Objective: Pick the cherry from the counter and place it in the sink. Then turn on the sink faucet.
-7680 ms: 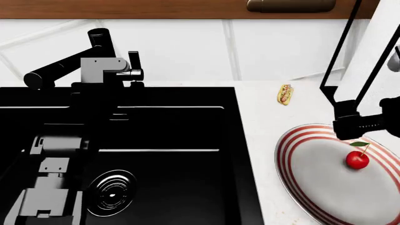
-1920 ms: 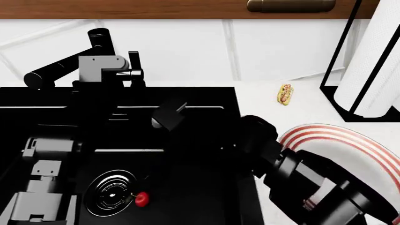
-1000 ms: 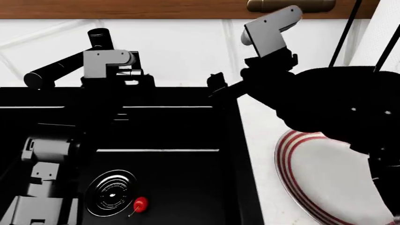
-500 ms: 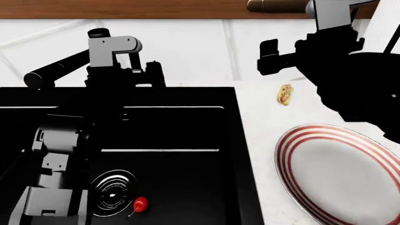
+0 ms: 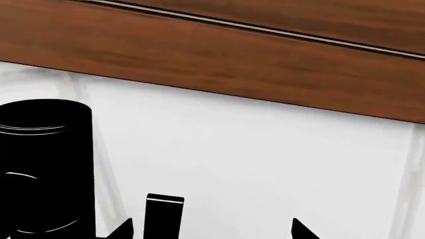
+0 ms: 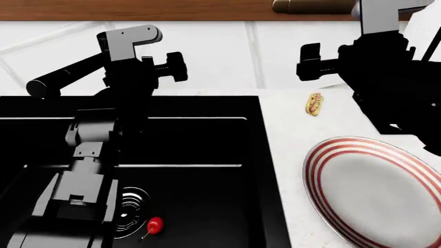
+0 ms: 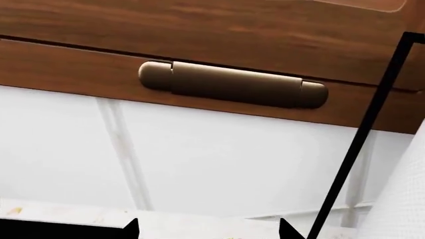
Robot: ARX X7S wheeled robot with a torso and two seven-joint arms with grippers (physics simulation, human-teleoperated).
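The cherry (image 6: 155, 225) lies on the floor of the black sink (image 6: 206, 150), next to the round drain (image 6: 134, 206). The faucet spout (image 6: 62, 77) slants out to the left behind the sink. My left gripper (image 6: 176, 67) is open and empty, raised beside the faucet top. In the left wrist view the faucet post (image 5: 43, 164) and its lever handle (image 5: 163, 216) stand just beyond the gripper (image 5: 212, 231), the lever within the span of the open jaws. My right gripper (image 6: 308, 62) is open and empty above the white counter (image 6: 289, 134); it also shows in the right wrist view (image 7: 209, 230).
A grey plate with red rings (image 6: 372, 191) sits on the counter at the right. A small hot-dog item (image 6: 314, 103) lies behind it. A paper towel roll (image 7: 405, 199) in a black frame (image 7: 371, 124) stands at the back right. A cabinet handle (image 7: 232, 84) is overhead.
The cherry went from the plate to the sink floor. My right arm rose out of the sink and swung right over the counter. My left gripper rose and shifted right beside the faucet top.
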